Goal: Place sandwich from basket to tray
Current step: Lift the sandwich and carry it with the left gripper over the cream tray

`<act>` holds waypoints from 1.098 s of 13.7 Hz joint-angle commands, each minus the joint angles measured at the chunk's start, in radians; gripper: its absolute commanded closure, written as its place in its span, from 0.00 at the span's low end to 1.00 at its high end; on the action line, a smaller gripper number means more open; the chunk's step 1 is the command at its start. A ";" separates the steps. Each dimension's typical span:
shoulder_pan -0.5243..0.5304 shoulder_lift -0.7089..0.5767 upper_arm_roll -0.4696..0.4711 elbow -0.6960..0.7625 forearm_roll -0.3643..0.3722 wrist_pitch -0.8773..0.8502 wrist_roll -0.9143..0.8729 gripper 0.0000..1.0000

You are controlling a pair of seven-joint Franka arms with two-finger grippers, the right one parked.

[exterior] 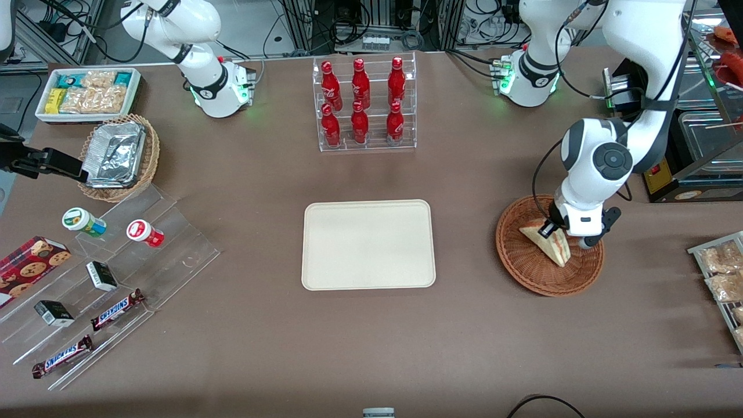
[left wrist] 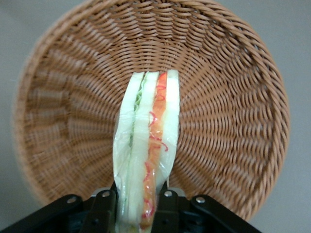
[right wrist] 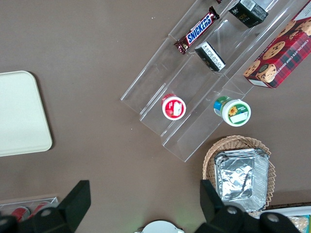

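The sandwich (exterior: 550,245), a pale bread wedge with red and green filling, stands on edge inside the reddish-brown wicker basket (exterior: 525,273) toward the working arm's end of the table. My left gripper (exterior: 566,237) is above the basket and shut on it. In the left wrist view the sandwich (left wrist: 148,141) runs out from between the black fingers (left wrist: 104,209), which press both its bread faces, with the basket's (left wrist: 233,121) woven floor below it. I cannot tell whether it still touches the floor. The cream tray (exterior: 368,244) lies bare at mid-table, beside the basket toward the parked arm.
A clear rack of red bottles (exterior: 367,104) stands farther from the front camera than the tray. A stepped acrylic stand with snacks (exterior: 104,273), a tan wicker basket of foil packets (exterior: 119,157) and a white bin (exterior: 87,93) sit toward the parked arm's end. Packets on a rack (exterior: 722,273) lie beside the basket.
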 commanded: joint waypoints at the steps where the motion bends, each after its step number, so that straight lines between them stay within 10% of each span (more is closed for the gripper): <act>1: -0.064 -0.100 -0.052 0.123 0.030 -0.277 -0.011 1.00; 6: -0.258 -0.037 -0.151 0.390 0.012 -0.498 -0.047 1.00; 15: -0.584 0.518 -0.152 0.888 0.026 -0.413 -0.098 1.00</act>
